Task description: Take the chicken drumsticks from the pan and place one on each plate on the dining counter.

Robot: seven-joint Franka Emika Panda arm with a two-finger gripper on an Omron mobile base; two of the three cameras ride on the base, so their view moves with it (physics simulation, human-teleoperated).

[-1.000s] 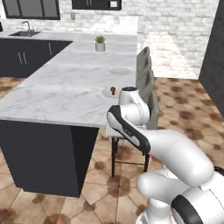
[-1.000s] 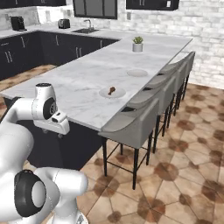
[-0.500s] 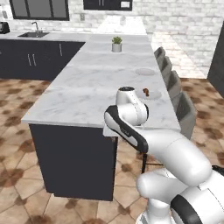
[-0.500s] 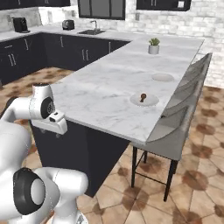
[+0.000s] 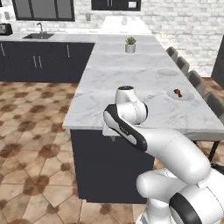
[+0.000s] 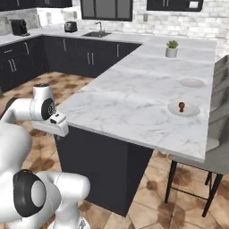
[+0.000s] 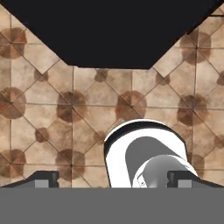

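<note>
One orange-brown chicken drumstick (image 5: 177, 92) (image 6: 181, 106) lies on the nearer white plate (image 5: 187, 96) (image 6: 193, 111) on the dining counter (image 5: 127, 87) (image 6: 129, 98), near its right edge. The farther white plate (image 5: 167, 72) (image 6: 192, 82) is bare. The pan is out of view. My arm is folded in front of the counter's near end, well short of both plates. My gripper (image 7: 113, 178) points down at the tiled floor. It is open, its fingertips (image 7: 43, 177) wide apart with nothing between them.
A small potted plant (image 5: 130, 45) (image 6: 171, 49) stands at the counter's far end. Grey stools (image 5: 215, 105) (image 6: 219, 147) line its right side. Dark cabinets with a sink (image 5: 38, 36) (image 6: 97, 34) run along the back wall. Brown tiled floor (image 5: 35, 131) spreads to the left.
The whole picture has shifted: the base has driven and turned, so the counter's near end is now straight ahead and the plates sit further right. The gripper stays open.
</note>
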